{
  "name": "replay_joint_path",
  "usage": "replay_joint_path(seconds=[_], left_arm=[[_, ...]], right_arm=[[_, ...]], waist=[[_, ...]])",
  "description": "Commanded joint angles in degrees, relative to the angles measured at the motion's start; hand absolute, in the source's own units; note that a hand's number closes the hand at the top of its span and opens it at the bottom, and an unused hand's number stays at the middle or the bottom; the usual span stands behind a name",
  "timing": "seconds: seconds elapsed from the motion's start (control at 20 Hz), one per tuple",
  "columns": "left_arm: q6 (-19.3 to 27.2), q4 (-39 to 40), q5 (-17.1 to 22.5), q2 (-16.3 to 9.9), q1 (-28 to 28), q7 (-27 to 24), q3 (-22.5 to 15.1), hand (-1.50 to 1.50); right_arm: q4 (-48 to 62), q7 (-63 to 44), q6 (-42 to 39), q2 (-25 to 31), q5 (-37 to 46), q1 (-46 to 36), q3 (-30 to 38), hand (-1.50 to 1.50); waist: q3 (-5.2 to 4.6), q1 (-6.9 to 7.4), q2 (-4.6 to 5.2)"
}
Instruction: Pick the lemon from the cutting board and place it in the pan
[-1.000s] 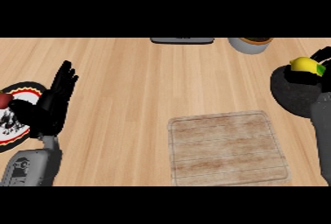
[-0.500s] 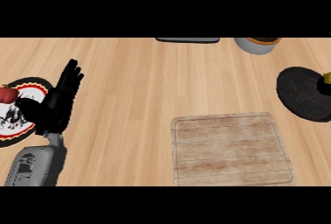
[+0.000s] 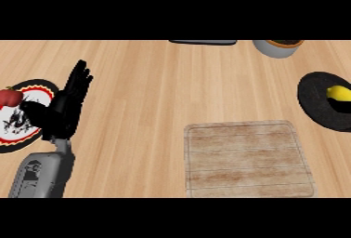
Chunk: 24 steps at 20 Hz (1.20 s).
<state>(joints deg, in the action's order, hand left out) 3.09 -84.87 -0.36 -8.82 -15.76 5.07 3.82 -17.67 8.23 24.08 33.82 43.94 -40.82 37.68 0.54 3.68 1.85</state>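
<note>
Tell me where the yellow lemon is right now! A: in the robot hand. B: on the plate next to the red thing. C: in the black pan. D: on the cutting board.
C: the lemon sits inside the black pan at the right edge, while the cutting board has nothing on it.

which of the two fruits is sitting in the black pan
The yellow lemon, lying in the pan at the right edge. The red fruit sits on the patterned plate at the left.

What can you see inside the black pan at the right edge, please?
The yellow lemon lies inside the pan, near the view's right edge. The pan's far right side is cut off, so anything there is unseen.
</note>
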Motion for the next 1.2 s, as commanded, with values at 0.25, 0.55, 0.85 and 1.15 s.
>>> replay_joint_path(seconds=[0.25, 0.55, 0.85, 1.15], left_arm=[[-0.4, 0.6, 0.3, -0.9, -0.9, 0.8, 0.9, 0.00], [-0.2, 1.8, 0.2, -0.5, -0.1, -0.6, 1.1, 0.00], [-0.8, 2.0, 1.1, -2.8, 1.5, -1.7, 4.0, 0.00], [-1.1, -1.3, 1.3, -2.3, 5.1, 0.2, 3.3, 0.00]], right_arm=[[4.4, 11.9, -5.6, 1.0, -6.2, 1.5, 5.3, -1.50], [1.6, 22.2, -3.8, 0.0, -15.3, 1.7, 13.3, -1.50], [2.8, 29.4, -19.4, 1.4, -22.8, 7.5, 17.3, -1.50], [-4.6, 34.2, -30.3, -0.8, -26.4, 16.5, 15.7, -1.50]], waist=[[0.08, 0.09, 0.18], [-0.13, -1.72, -0.70], [-0.39, -3.21, -1.56], [-0.72, -5.04, -2.56]])
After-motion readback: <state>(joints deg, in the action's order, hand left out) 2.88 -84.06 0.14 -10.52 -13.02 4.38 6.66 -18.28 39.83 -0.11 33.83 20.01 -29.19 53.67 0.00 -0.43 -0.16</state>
